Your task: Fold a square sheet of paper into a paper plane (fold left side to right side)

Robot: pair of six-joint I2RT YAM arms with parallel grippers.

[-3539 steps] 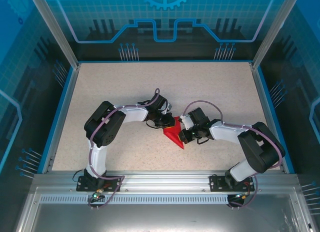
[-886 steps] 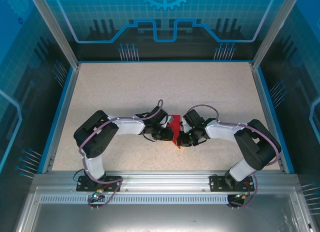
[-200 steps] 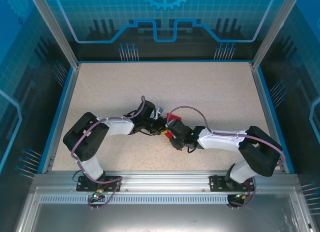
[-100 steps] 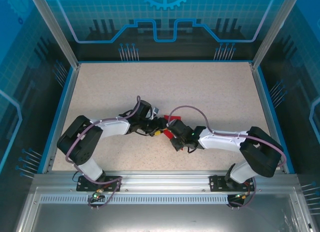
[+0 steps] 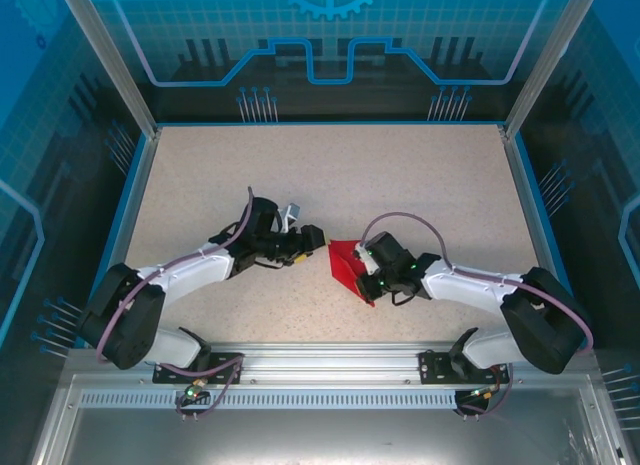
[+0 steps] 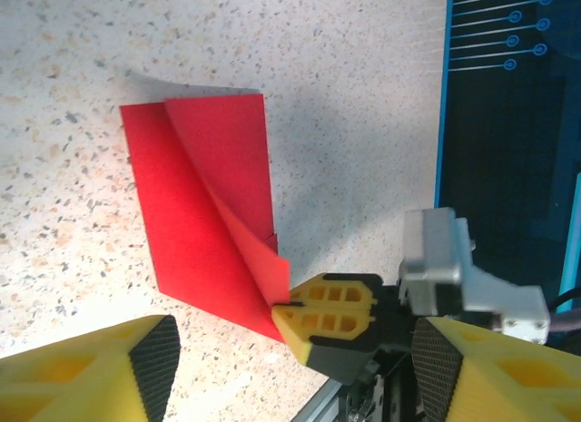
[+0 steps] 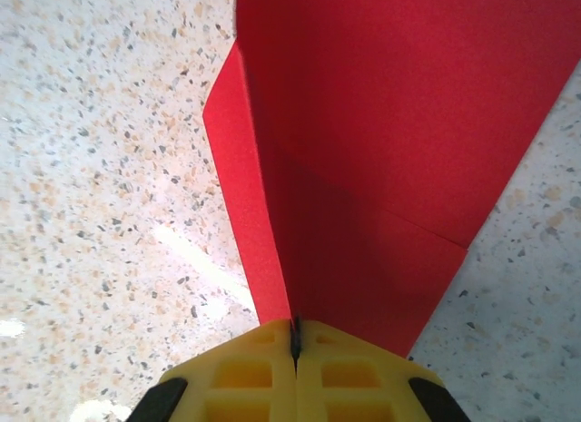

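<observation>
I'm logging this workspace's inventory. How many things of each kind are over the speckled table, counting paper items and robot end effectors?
Bright red folded paper plane: 1
Yellow-fingered robot end effectors: 2, the left end effector and the right end effector
Total: 3

Left arm (image 5: 190, 270) and right arm (image 5: 470, 283) are built from white link shells with black joint housings. A purple-grey cable (image 5: 405, 216) is looped loosely along each. Jaws are moulded in yellow plastic with lattice pockets and faced with black textured pads (image 6: 156, 363). Black bases (image 5: 185, 360) are bolted to an aluminium rail (image 5: 320, 360).
</observation>
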